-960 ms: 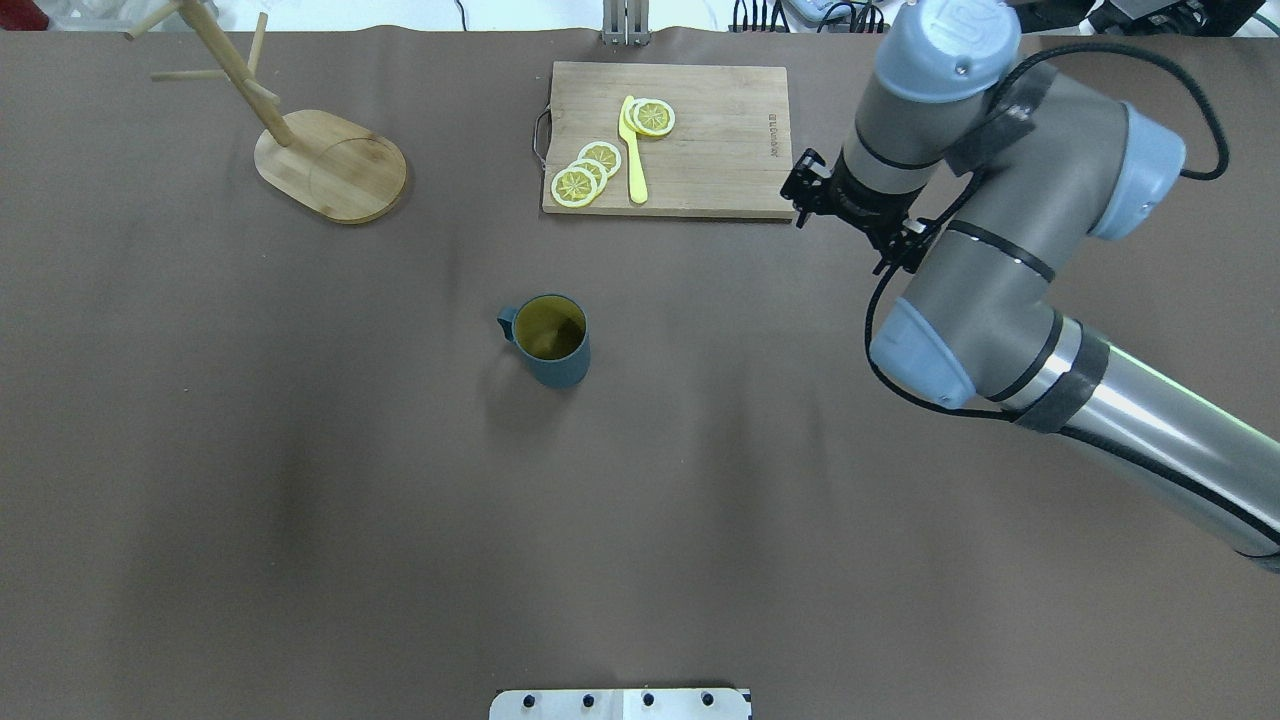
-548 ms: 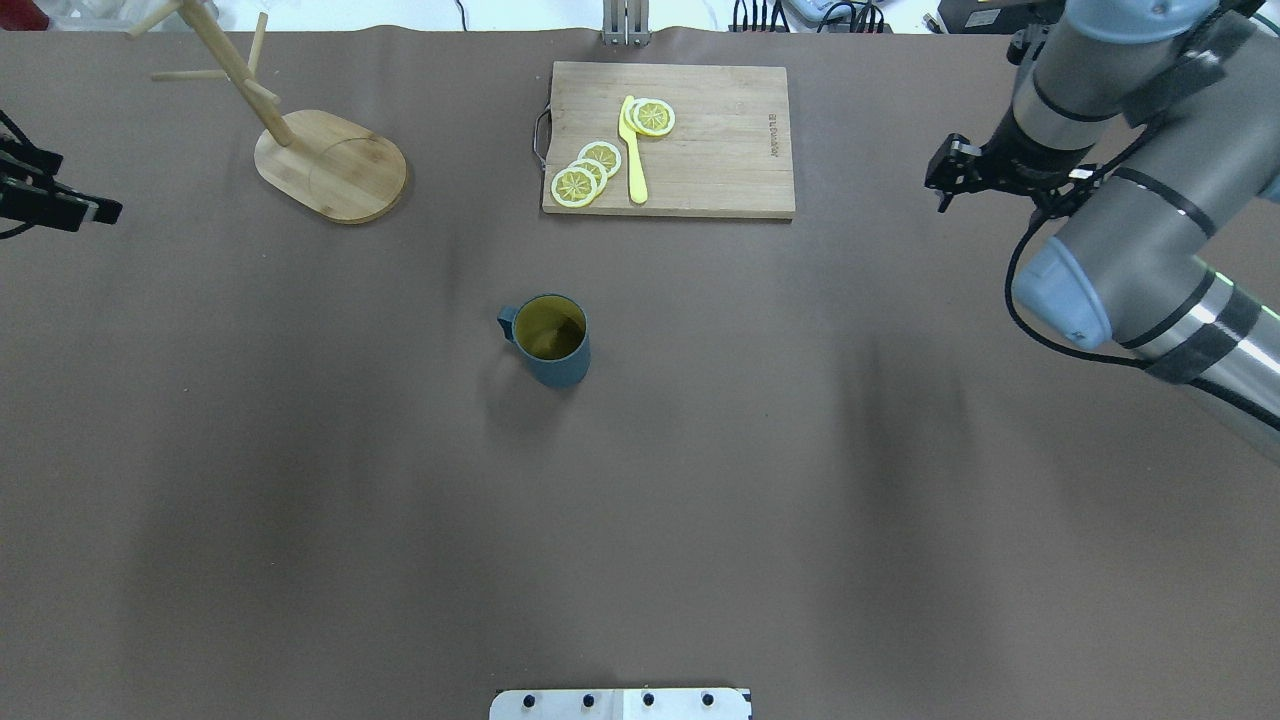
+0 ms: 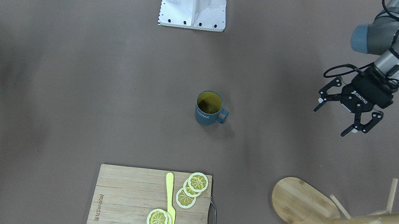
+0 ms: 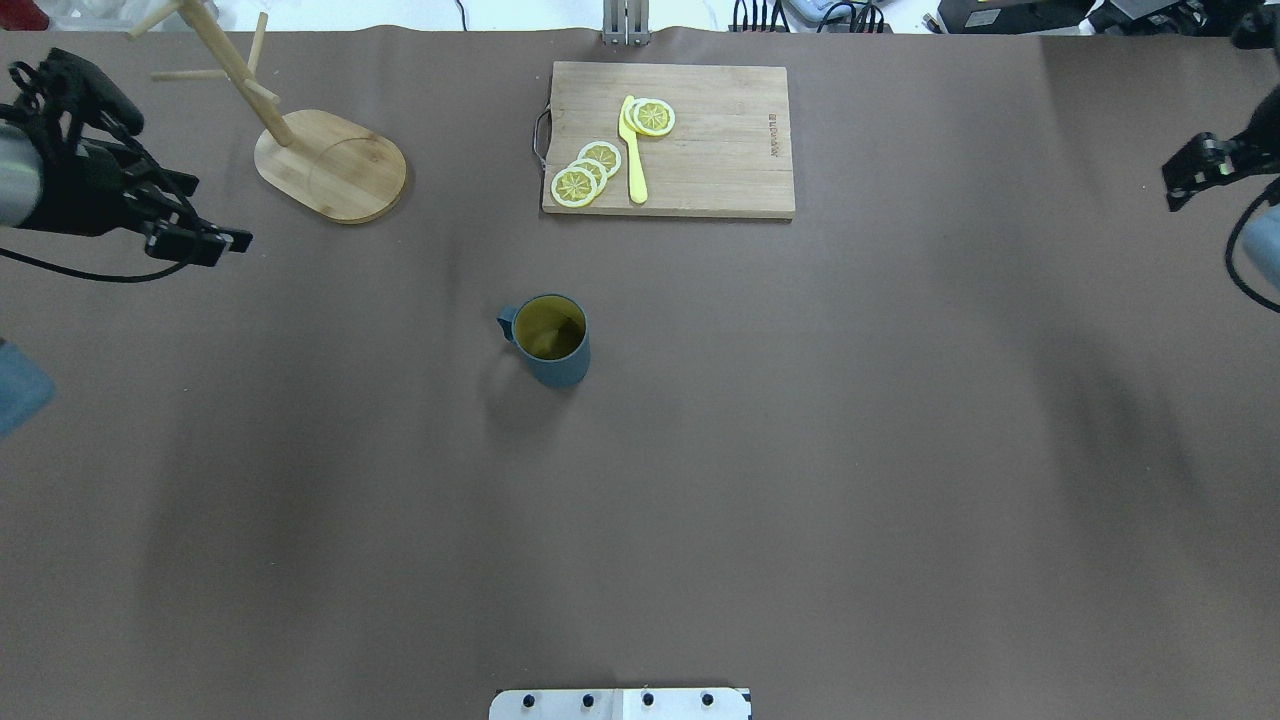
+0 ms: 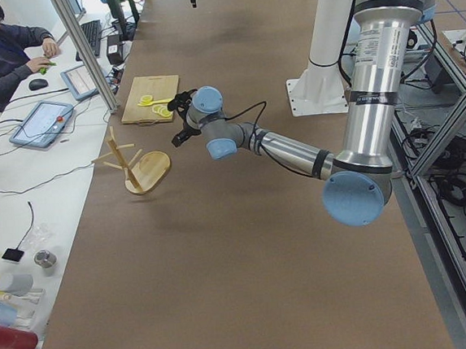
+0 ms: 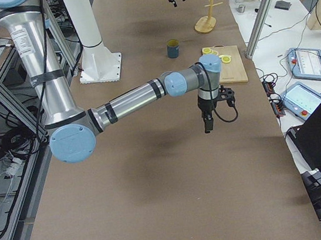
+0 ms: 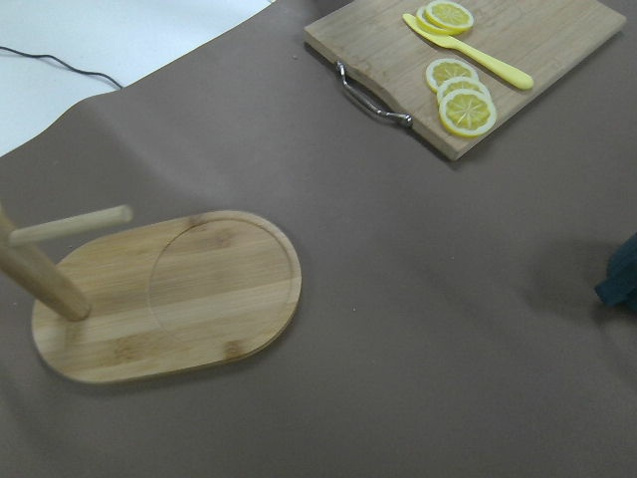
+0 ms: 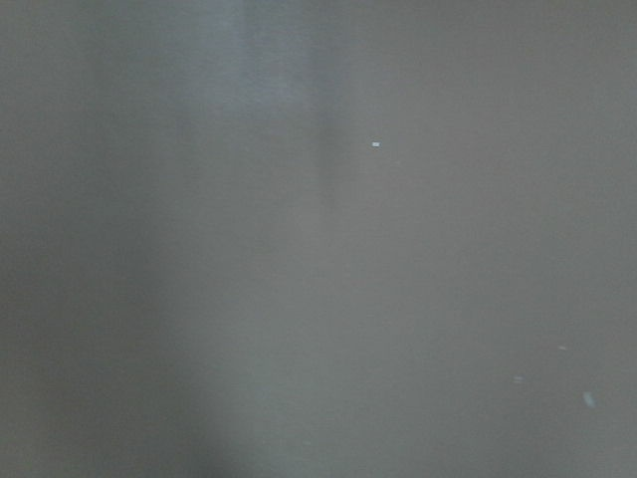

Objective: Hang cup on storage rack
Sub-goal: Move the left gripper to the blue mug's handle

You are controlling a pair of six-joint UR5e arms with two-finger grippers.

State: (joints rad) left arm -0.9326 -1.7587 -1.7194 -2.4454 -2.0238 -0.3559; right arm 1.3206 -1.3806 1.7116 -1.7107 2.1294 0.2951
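The slate-blue cup [image 4: 550, 342] stands upright mid-table, handle towards the robot's left, with "HOME" on its side [image 3: 207, 108]. Only its edge shows in the left wrist view [image 7: 622, 284]. The storage rack [image 4: 330, 165] is a wooden mug tree with an oval base [image 3: 303, 208] at the far left. My left gripper [image 3: 329, 122] hovers open and empty above the table near the rack, well left of the cup [image 4: 190, 185]. My right gripper [image 6: 208, 124] points down at the table's right edge [image 4: 1190, 172]. It is open.
A slatted cutting board [image 4: 700, 170] with lemon slices [image 4: 585, 172] and a yellow knife [image 4: 633, 150] lies at the back centre. The robot's white base plate [image 3: 194, 1] is at the near edge. A person [image 5: 2, 56] sits at a side desk.
The right arm swung from beside the cutting board out to the table's right edge. The left gripper came in from the left edge, beside the rack. The cup has not moved.
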